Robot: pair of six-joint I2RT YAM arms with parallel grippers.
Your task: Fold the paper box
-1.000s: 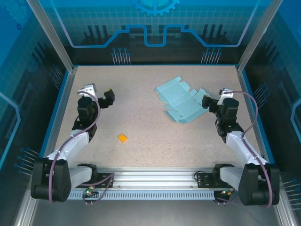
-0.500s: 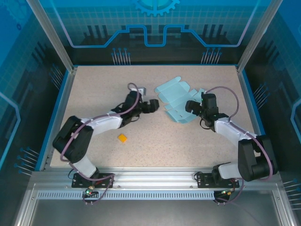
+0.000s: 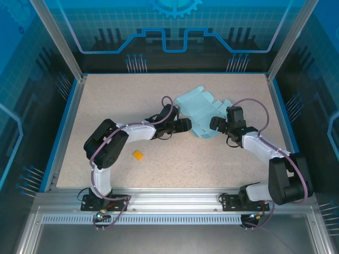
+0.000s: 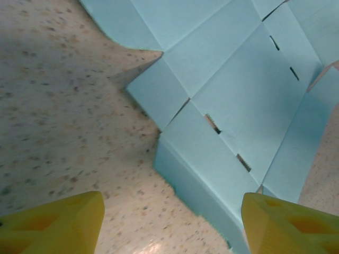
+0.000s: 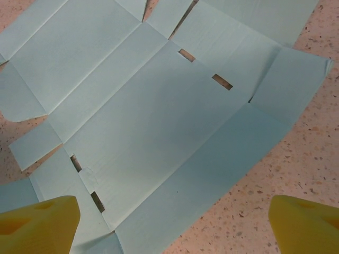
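Paper box (image 3: pixel 200 112) lies unfolded, right of centre on the table (image 3: pixel 116 95). Left end effector (image 3: pixel 184 125) and right end effector (image 3: pixel 215 124) flank its lower end, both open, empty. Best bet: pin one panel, fold along the crease.

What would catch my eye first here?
A pale blue paper box, a mostly flat cut-out sheet with flaps, lies right of centre on the speckled table. Two arms reach toward it from either side, the left pincer and right pincer both open at its near edge. A tiny orange square lies alone, front left.
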